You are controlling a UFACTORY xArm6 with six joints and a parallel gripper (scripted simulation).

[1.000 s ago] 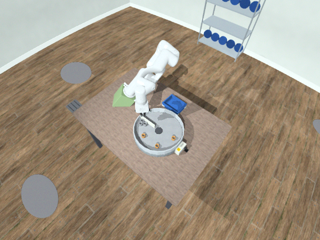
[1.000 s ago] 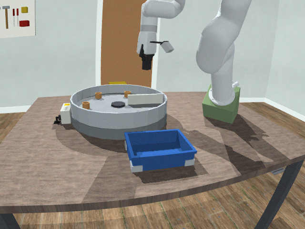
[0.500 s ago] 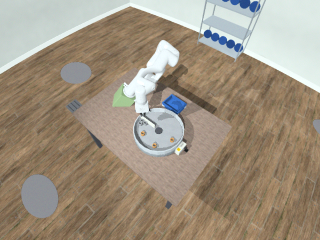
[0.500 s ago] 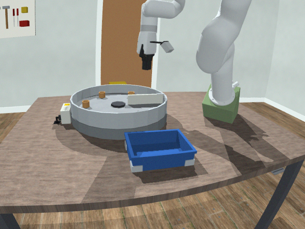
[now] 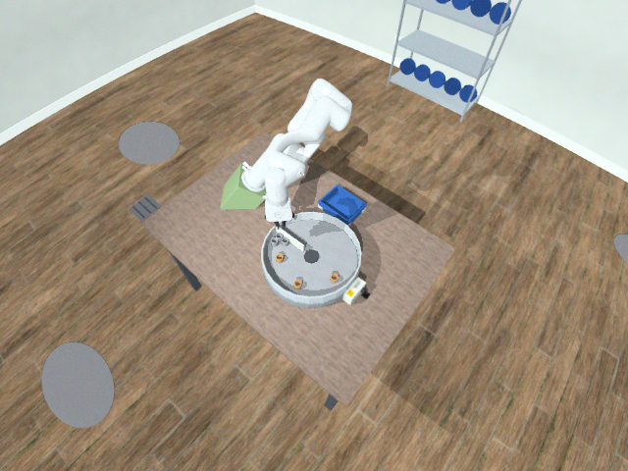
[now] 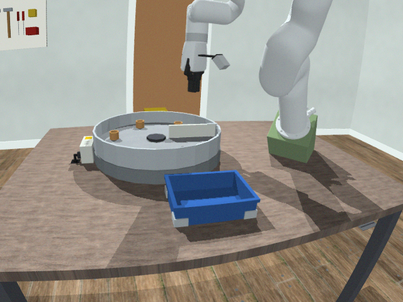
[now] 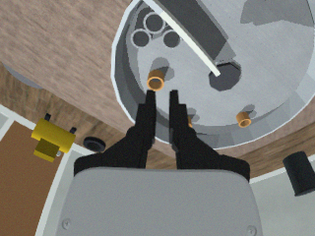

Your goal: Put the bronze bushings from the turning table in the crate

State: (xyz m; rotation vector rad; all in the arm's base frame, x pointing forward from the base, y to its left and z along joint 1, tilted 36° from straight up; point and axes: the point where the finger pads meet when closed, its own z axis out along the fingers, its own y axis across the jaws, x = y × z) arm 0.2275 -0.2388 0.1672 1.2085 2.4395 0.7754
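Well above the turntable, your narrow gripper has open air around it

You have the gripper [image 5: 280, 224] [image 6: 193, 91] [image 7: 162, 101] pointing down over the rim area of the turntable [image 5: 314, 301] [image 6: 159, 159] [image 7: 116, 64], its tips higher than the wall. Its fingers stand close together, with a slim gap and nothing held between them.

Your three bronze bushings are all on the turntable, spaced well apart. The near bushing [image 5: 280, 257] [image 6: 177, 123] [image 7: 156, 83] sits between the hub [image 5: 310, 255] [image 6: 156, 138] [image 7: 225, 78] and the wall; in the exterior view the divider [image 5: 291, 238] [image 6: 192, 131] [image 7: 189, 44] partly hides it. The middle bushing [image 5: 297, 284] [image 6: 140, 123] [image 7: 190, 122] lies closer to the wall, and a finger covers much of it in your wrist view. The far bushing [image 5: 334, 275] [image 6: 113, 134] [image 7: 243, 119] stands on the side by the switch box [image 5: 354, 291] [image 6: 87, 151].

Mind the steel bushings [image 5: 278, 236] [image 7: 155, 23], three in a tight cluster between divider and wall. Bare disc separates them from your near bushing.

Outside the wall, the crate [image 5: 332, 213] [image 6: 215, 212] sits near the turntable, open upward, its rim lower than the turntable's.

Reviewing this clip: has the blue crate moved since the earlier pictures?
No. In the exterior view the blue crate keeps the same place on the table, well apart from the arm's green base.
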